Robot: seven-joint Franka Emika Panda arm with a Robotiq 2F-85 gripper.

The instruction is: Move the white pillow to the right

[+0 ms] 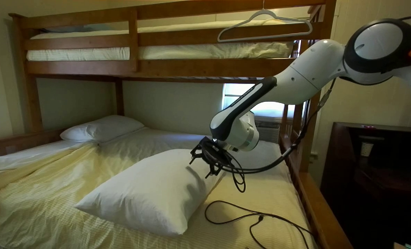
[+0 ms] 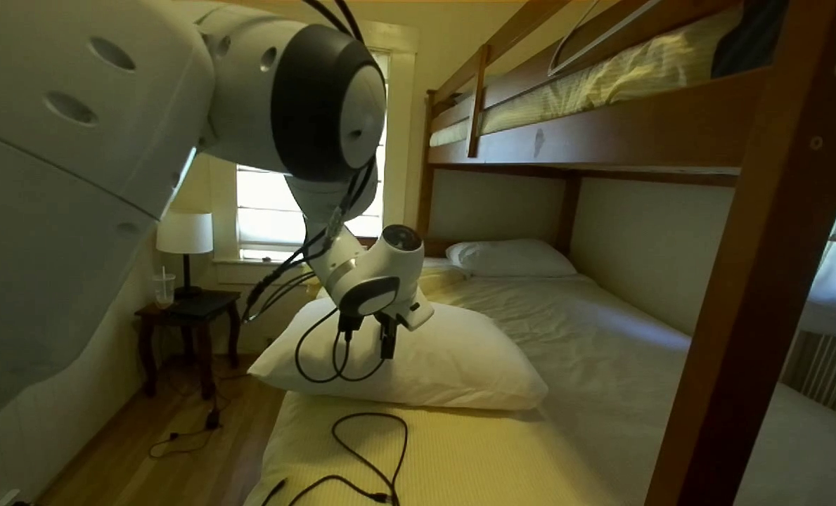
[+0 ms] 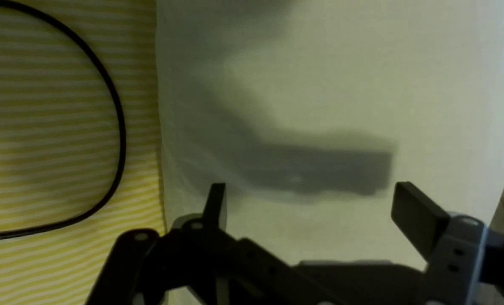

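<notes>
On yellow-striped bedding (image 3: 44, 140) below the fingers (image 3: 419, 220) lies the white pillow (image 1: 139, 193); they hang over it, spread wide apart.

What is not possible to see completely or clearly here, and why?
White pillow: in the wrist view, the top edge cuts it, the tool covers part.
Black cable: same view, cut by the left edge.
Hanger: top edge cuts it in both exterior views.
Print on the arm: too small in an exterior view.

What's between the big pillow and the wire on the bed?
In an exterior view, just a strip of yellow bedding shows between the big pillow and the wire.
</notes>
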